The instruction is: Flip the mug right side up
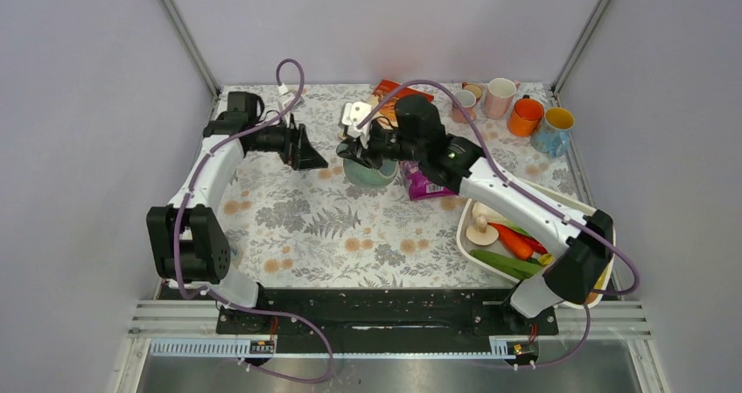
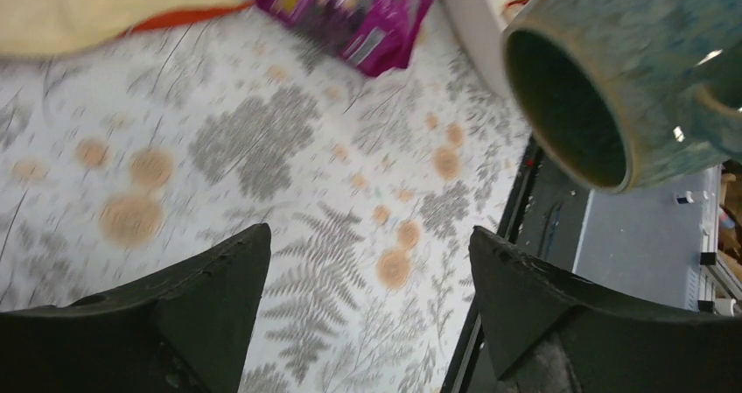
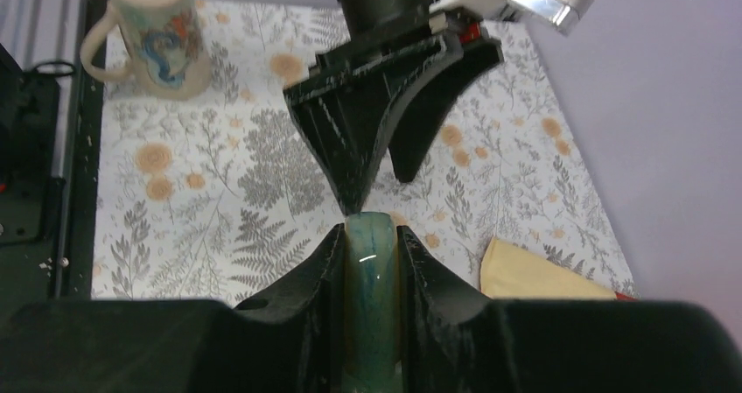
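Observation:
The teal glazed mug (image 1: 369,173) is over the table's middle back. My right gripper (image 1: 371,145) is shut on its handle (image 3: 372,266), pinched between both fingers. In the left wrist view the mug (image 2: 647,69) is tilted on its side, its dark mouth facing left and down towards that camera. It is held clear of the table. My left gripper (image 1: 308,153) is open and empty just left of the mug, its fingers (image 2: 219,279) spread wide. It also shows in the right wrist view (image 3: 378,187), close in front of the handle.
Several mugs (image 1: 525,115) stand at the back right corner. A purple packet (image 1: 426,185) lies right of the teal mug. A white tray (image 1: 468,235) of vegetables is at the right. A yellow and red packet lies nearby. A patterned mug (image 3: 153,34) stands by the table edge.

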